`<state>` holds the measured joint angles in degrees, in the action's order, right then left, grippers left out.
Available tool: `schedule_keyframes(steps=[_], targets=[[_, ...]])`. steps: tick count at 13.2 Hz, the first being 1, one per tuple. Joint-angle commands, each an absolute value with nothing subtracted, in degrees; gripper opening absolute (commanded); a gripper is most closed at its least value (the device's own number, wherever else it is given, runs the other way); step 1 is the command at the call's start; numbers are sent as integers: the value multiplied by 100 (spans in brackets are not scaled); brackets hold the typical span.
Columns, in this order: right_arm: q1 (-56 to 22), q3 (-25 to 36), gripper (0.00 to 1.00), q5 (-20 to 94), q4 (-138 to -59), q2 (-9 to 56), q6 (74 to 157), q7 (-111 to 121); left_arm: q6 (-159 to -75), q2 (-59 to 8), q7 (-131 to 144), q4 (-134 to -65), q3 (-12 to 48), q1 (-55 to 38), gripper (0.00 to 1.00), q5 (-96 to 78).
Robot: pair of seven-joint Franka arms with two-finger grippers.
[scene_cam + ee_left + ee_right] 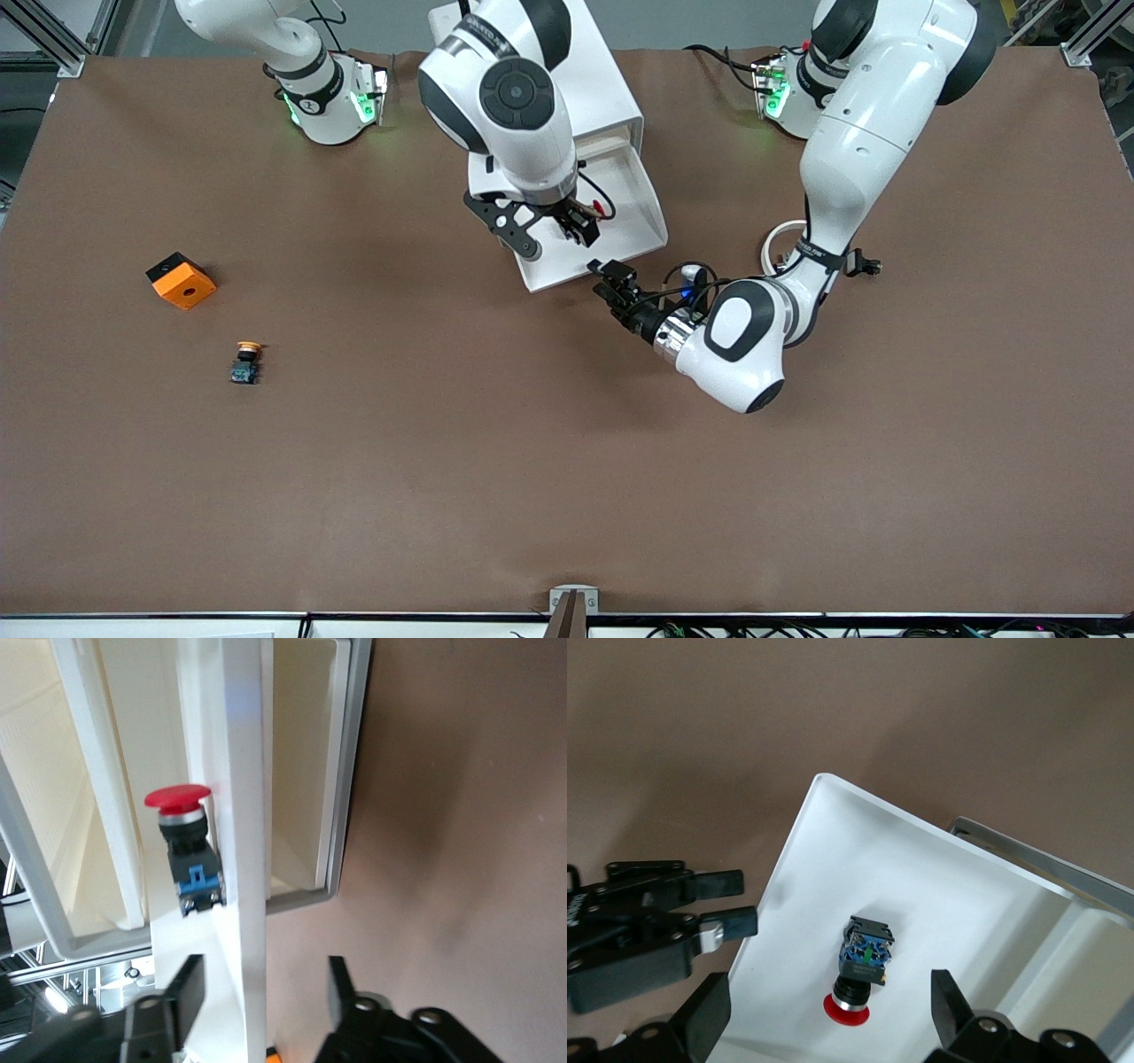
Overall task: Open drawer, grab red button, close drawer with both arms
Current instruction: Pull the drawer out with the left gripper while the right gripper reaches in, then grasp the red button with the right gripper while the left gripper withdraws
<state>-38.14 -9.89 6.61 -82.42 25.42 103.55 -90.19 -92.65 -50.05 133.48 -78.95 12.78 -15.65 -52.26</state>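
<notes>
Drawer (pixel 638 208): pulled out of the cabinet (pixel 602 89) toward the front camera, a shallow white tray with its front edge lowest in the front view.
Button (pixel 859 970): lying on its side on the drawer floor, red cap pointing along the front wall, toward the left arm's end of the table; also seen in the left wrist view (pixel 188 850) past the drawer's front wall.
Right gripper (pixel 580 226): over the open drawer, directly above the button, fingers (pixel 709 1014) spread wide to either side of it and not touching it; nothing held.
Left gripper (pixel 611 282): at the drawer's front edge, near the middle of it; its fingers (pixel 182 992) stand apart, one on each side of the front wall, so the grip on the drawer is released or loose, and whether a pad touches the wall cannot be told.
Cube (pixel 181 280): orange with a hole, on the table well apart from the drawer, toward the right arm's end.
Yellow button (pixel 246 361): on the table near the cube, nearer the front camera than it, also well apart from the drawer.
</notes>
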Motion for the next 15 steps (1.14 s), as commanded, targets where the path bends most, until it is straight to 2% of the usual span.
schedule_keyframes(steps=[1,5,15], targets=[[-3823,-923,100,642,-8218,2689,10406,-9141,-9229,-5071,13193,-7551,1187,-1451,100,-5335],[-3823,-923,100,554,-8621,2733,10555,-9149,-9229,-5010,13096,-7120,722,-1441,100,-5265],[-4140,-932,100,633,-8701,2839,10626,-9246,-9185,-4281,10795,-6952,-588,-1389,100,-5256]])
